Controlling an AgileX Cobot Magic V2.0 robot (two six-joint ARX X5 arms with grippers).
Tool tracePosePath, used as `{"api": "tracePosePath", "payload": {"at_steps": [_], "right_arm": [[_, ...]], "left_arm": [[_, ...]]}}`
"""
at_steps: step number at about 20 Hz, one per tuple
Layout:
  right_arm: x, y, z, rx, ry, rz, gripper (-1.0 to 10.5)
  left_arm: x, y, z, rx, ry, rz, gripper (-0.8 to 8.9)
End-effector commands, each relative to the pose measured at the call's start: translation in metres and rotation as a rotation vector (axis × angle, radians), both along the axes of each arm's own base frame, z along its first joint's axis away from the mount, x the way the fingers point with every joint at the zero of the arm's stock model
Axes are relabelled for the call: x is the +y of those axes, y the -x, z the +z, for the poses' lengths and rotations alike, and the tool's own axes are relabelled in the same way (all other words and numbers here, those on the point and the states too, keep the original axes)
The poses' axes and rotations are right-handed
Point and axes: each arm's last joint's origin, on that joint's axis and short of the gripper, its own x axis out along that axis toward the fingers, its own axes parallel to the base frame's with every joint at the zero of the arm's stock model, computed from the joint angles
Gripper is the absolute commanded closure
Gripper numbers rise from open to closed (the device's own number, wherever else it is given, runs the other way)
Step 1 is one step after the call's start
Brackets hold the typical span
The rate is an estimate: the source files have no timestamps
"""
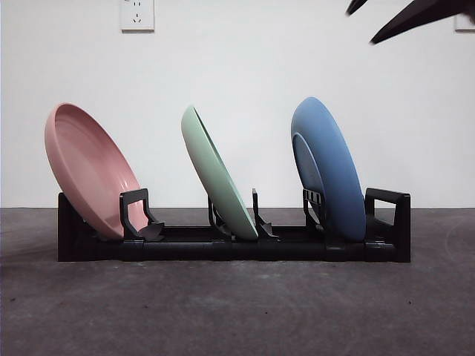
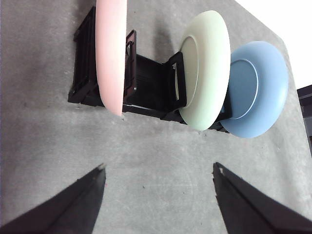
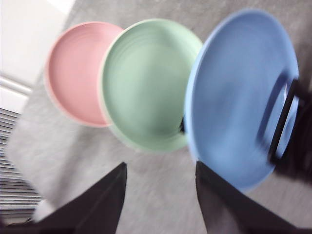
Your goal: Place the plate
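Front view: low, at table height, looking level across at the black rack [image 1: 234, 241], near and large against the white wall [image 1: 245, 67].
Left wrist view: looks down from above, off the pink plate [image 2: 111, 53] end, well back.
Right wrist view: close and blurred, looking down from the blue plate [image 3: 239, 97] end.
Shared: all three see the pink, green plate [image 1: 217, 174] and blue plates in the rack.

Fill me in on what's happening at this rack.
Nothing is being held. Three plates lean in the black rack: the pink plate at one end, the green plate in the middle, the blue plate at the other end. Both the left hand and right hand are open and empty, above the table.
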Motion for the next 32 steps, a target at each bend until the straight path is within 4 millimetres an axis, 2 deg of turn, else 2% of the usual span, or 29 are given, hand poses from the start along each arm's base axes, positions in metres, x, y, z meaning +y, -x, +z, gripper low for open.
{"api": "tracePosePath", "payload": {"at_steps": [1,4,9,13,15,18,22,24,26,29,32], "right_arm": [[0.01,-0.025,-0.003,-0.014,0.037,0.041,7.2],[0.02,-0.049,-0.016,0.025,0.054,0.063,7.2],[0.035,-0.072,-0.039,0.053,0.09,0.088,7.2],[0.044,-0.08,-0.048,0.063,0.094,0.108,7.4],[0.047,-0.081,-0.05,0.061,0.105,0.111,8.4],[0.051,-0.08,-0.051,0.043,0.129,0.12,9.3],[0.051,-0.08,-0.05,0.046,0.126,0.119,9.3],[0.051,-0.079,-0.047,0.049,0.122,0.12,9.3],[0.05,-0.076,-0.035,0.054,0.118,0.127,9.3],[0.047,-0.064,-0.004,0.028,0.096,0.145,9.3],[0.041,-0.041,0.028,-0.047,0.031,0.184,9.3]], "left_arm": [[0.0,0.0,0.006,-0.031,-0.012,-0.018,4.62],[0.0,0.0,0.006,-0.036,-0.024,-0.026,4.61],[0.0,0.0,0.005,-0.032,-0.023,-0.027,4.61],[0.0,0.0,0.005,-0.033,-0.024,-0.027,4.61],[0.0,0.0,0.005,-0.033,-0.024,-0.027,4.61],[0.0,0.0,0.005,-0.032,-0.024,-0.027,4.61],[0.0,0.0,0.005,-0.032,-0.024,-0.027,4.61],[0.0,0.0,0.005,-0.035,-0.028,-0.03,4.61],[0.0,0.0,0.005,-0.038,-0.031,-0.032,4.62],[0.0,0.0,0.005,-0.038,-0.031,-0.032,4.61],[0.0,0.0,0.005,-0.038,-0.031,-0.033,4.61]]}}
